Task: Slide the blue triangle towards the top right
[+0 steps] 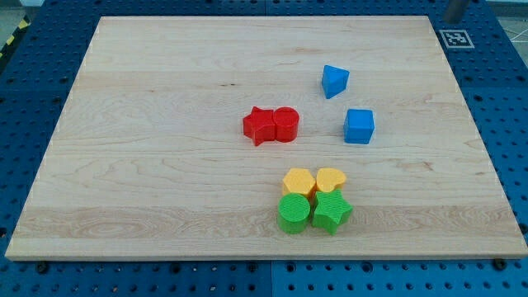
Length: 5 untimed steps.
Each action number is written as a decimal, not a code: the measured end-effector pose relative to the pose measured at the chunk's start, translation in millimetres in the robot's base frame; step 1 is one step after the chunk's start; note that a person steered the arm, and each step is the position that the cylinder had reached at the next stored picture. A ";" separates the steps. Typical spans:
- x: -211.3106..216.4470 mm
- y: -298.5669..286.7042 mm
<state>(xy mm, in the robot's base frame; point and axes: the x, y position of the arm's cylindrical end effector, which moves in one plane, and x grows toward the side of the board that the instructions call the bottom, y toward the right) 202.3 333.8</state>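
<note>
The blue triangle (334, 81) lies on the wooden board (165, 124) right of centre, in the upper half. A blue cube (359, 126) sits just below and to its right, apart from it. My tip shows in the camera view as the lower end of a grey stub (454, 9) at the view's top right corner, off the board.
A red star (260, 125) and a red cylinder (285, 124) touch each other near the centre. Below them a yellow hexagon (298, 181), a yellow heart (331, 179), a green cylinder (294, 213) and a green star (331, 211) form a tight cluster. A marker tag (454, 38) is beside the board's top right corner.
</note>
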 end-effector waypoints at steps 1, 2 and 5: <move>-0.1 0.9; -0.7 0.9; 30.8 -55.6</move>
<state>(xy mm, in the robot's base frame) 233.1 278.2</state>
